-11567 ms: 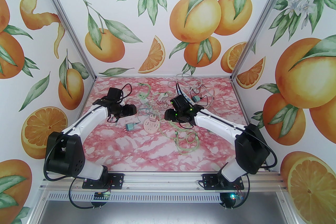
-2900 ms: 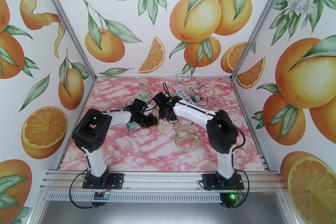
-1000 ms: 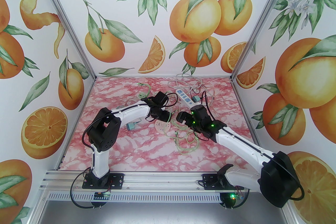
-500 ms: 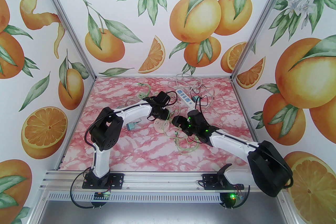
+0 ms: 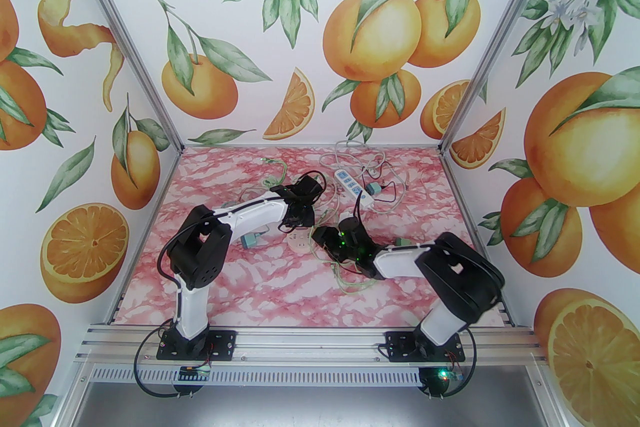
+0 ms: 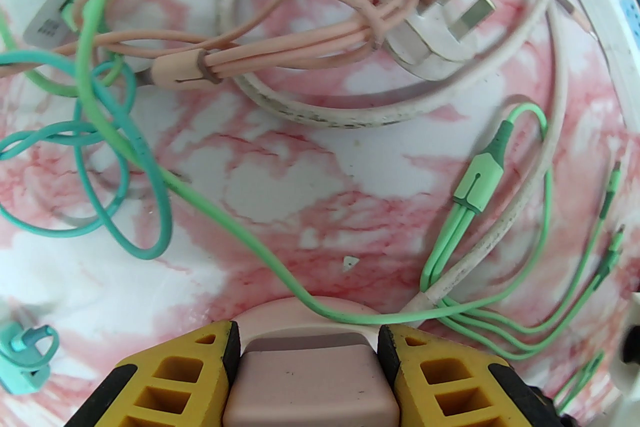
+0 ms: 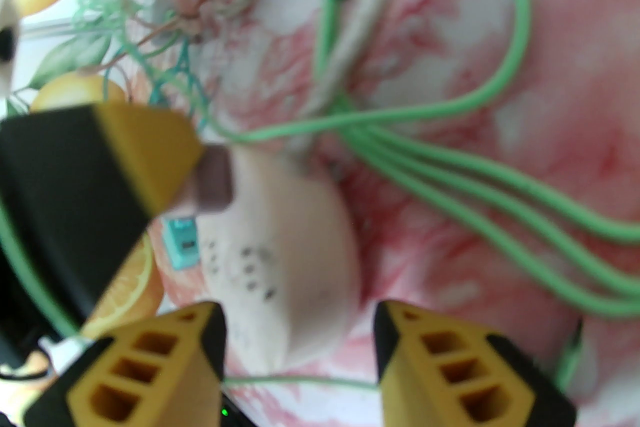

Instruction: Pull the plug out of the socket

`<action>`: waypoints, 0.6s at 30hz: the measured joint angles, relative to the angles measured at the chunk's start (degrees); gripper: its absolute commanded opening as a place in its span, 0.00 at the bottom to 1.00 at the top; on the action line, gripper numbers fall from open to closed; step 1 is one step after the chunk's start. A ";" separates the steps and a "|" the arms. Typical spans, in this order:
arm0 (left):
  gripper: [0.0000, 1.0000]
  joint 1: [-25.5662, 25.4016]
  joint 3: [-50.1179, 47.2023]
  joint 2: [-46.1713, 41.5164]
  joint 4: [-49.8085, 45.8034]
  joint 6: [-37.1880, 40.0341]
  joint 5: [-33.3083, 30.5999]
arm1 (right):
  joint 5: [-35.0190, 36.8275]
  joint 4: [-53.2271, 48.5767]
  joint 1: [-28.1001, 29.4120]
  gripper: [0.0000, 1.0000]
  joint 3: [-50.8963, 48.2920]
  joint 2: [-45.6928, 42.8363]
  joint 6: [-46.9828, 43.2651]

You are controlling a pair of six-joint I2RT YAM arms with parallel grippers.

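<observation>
Nearest to us, on the near right side of the round socket [image 7: 290,265], loops of green cable [image 5: 345,286] lie on the pink marbled table [image 5: 250,295]. The right gripper [image 7: 297,315] reaches the socket from that same side. Its jaws stand apart with the socket's near edge between them, and a sliver of table shows between the socket and one finger, so it clamps nothing.

The socket lies flat near the middle of the table with its holes facing up. On the socket's far edge sits the plug [image 6: 310,380], a dull pink block. We cannot tell whether its pins are fully in. The left gripper [image 6: 307,340] is closed on the plug, with a yellow finger [image 6: 175,375] pressed against each side.

Left of the socket and apart from it lies a teal adapter [image 5: 250,240]. Beyond the socket we see a green splitter [image 6: 477,179], then a white three-pin plug [image 6: 435,29] tangled in pink cables [image 6: 280,49]. Farthest from the socket is a white power strip [image 5: 355,187].
</observation>
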 measured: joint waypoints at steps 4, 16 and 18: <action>0.32 -0.42 -1.60 -1.01 0.39 -0.98 -1.42 | -1.11 4.85 -0.02 0.50 0.24 2.67 1.95; 0.32 -0.46 -2.08 -1.27 0.76 -2.01 -2.54 | -3.61 7.96 -0.76 0.47 0.39 4.66 4.04; 0.32 -0.39 -2.08 -1.27 0.76 -2.03 -2.47 | -3.67 6.67 -0.76 0.44 0.66 4.39 3.37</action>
